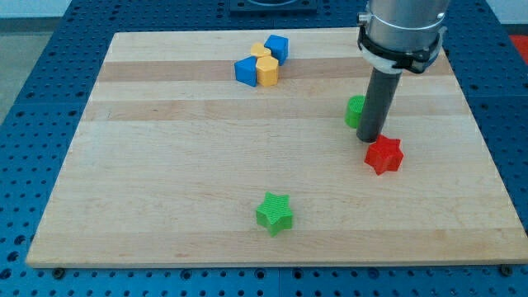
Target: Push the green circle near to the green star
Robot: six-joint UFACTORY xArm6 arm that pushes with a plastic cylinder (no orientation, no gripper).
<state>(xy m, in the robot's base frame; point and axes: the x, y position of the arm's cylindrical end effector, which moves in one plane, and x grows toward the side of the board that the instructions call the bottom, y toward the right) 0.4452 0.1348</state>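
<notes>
The green circle (pixel 354 110) sits at the view's right, partly hidden behind my dark rod. My tip (pixel 369 140) rests on the board just to the right of and below the green circle, touching or nearly touching it. The green star (pixel 275 213) lies near the view's bottom centre, far down and to the left of the circle. A red star (pixel 384 155) lies right below my tip, on its right side.
A cluster at the view's top centre holds a blue block (pixel 246 71), a yellow block (pixel 265 66) and a second blue block (pixel 277 48). The wooden board (pixel 165 165) ends well to the right of the red star.
</notes>
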